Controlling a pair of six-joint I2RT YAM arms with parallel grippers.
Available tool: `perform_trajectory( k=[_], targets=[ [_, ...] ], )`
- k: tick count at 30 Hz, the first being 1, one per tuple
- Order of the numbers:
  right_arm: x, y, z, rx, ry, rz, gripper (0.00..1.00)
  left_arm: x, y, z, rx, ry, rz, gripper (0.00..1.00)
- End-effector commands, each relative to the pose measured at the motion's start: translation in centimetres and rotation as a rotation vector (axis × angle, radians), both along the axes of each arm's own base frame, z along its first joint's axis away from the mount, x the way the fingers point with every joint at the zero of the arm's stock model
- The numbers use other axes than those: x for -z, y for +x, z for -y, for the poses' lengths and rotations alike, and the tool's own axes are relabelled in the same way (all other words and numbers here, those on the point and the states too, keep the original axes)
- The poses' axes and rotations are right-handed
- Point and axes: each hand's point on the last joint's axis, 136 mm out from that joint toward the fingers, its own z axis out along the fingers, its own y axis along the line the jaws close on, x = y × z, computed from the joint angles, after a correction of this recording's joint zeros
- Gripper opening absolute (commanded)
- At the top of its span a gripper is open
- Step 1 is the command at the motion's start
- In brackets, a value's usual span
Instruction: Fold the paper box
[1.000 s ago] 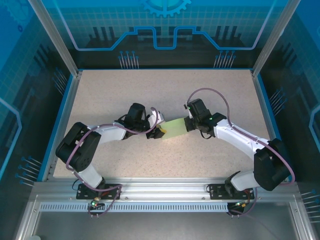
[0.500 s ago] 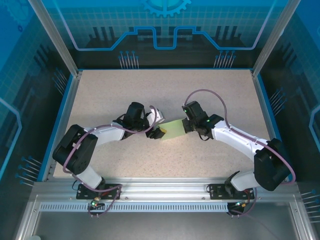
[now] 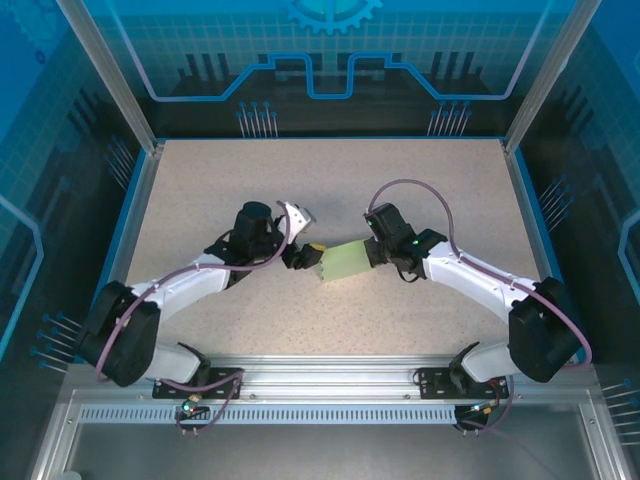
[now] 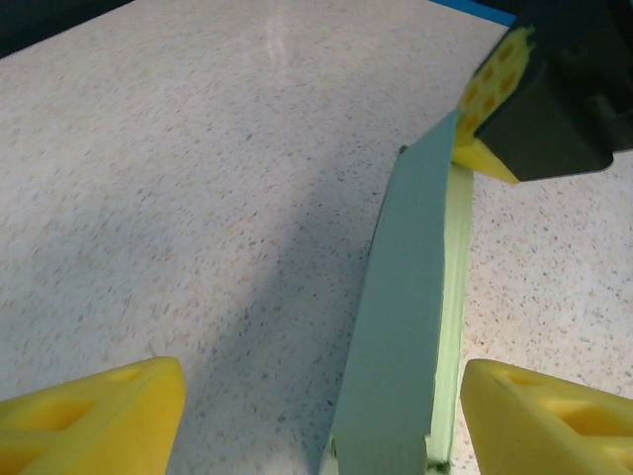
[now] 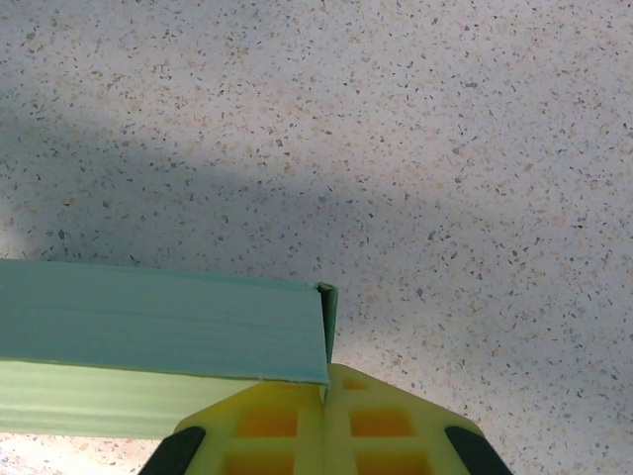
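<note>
Top external view: the paper box (image 3: 342, 262), a pale mint-green piece folded to a small rectangular shape, lies near the middle of the speckled bench (image 3: 200, 190), spanning the gap between the two arms. The right gripper (image 3: 371, 252) meets its right end, and the left gripper (image 3: 308, 256) stands just beside its left end. Right wrist view: the two yellow fingers (image 5: 287, 426) are pressed together, clenched on a thin upright edge of the paper box (image 5: 158, 332) at its near corner. The long green panel runs off to the left of the picture, above a shadow on the bench (image 5: 445, 148). Left wrist view: the left gripper is released, its yellow fingertips (image 4: 94, 416) set wide apart at the lower corners. The paper box (image 4: 401, 327) runs lengthwise between them, nearer the right-hand fingertip and touching neither. At the far end of the box, the right gripper (image 4: 465, 129) shows as a black body with yellow pads closed on the paperboard. Whether the underside of the box rests on the bench or is held just above it cannot be told.
</note>
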Motion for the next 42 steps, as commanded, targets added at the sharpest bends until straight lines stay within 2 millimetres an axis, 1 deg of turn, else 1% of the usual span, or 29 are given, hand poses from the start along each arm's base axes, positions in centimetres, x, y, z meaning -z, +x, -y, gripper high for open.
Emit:
perform_trajectory(
  k=[1, 4, 7, 11, 16, 18, 20, 24, 27, 31, 33, 38, 42],
  targets=[
    [-0.1, -1.1, 0.3, 0.004, -0.026, -0.031, 0.0, 1.7, -0.8, -2.3, -0.16, 0.004, -0.169, 0.73],
    [-0.1, -1.0, 0.2, 0.0, -0.024, -0.031, 0.0, 2.4, -1.9, -2.6, -0.183, -0.014, -0.242, 0.71],
    [0.0, -0.9, 0.1, -0.002, -0.023, -0.035, 0.0, 2.7, -2.5, -2.6, -0.186, -0.027, -0.278, 0.69],
    [0.0, -0.9, 0.0, -0.007, -0.025, -0.038, 0.0, 2.4, -3.4, -1.7, -0.127, -0.027, -0.307, 0.64],
    [-0.1, -0.8, 0.0, -0.009, -0.031, -0.034, 0.0, 2.4, -4.5, -0.6, -0.052, 0.039, -0.233, 0.65],
    [-0.1, -0.8, 0.0, -0.012, -0.032, -0.035, 0.0, 2.6, -4.3, -0.4, -0.046, 0.074, -0.205, 0.64],
    [-0.1, -0.8, -0.1, -0.016, -0.032, -0.038, 0.0, 2.9, -3.7, -0.3, -0.051, 0.108, -0.197, 0.6],
    [0.0, -0.8, -0.2, -0.018, -0.032, -0.042, 0.0, 2.9, -2.6, 0.0, -0.059, 0.142, -0.183, 0.47],
    [0.1, -0.8, -0.1, -0.018, -0.035, -0.045, 0.0, 2.3, -2.2, 0.2, -0.058, 0.134, -0.17, 0.38],
    [0.2, -0.9, 0.0, -0.018, -0.042, -0.047, 0.0, 2.4, -2.2, 0.5, -0.048, 0.132, -0.177, 0.26],
    [0.2, -0.8, 0.0, -0.017, -0.041, -0.047, 0.0, 2.5, -2.2, 0.5, -0.047, 0.134, -0.18, 0.22],
    [0.1, -0.8, -0.1, -0.017, -0.036, -0.045, 0.0, 3.0, -2.3, 0.6, -0.047, 0.135, -0.199, 0.17],
    [0.2, -0.9, -0.1, -0.017, -0.031, -0.048, 0.0, 2.8, -2.1, 0.7, -0.057, 0.123, -0.208, 0.12]
  ],
)
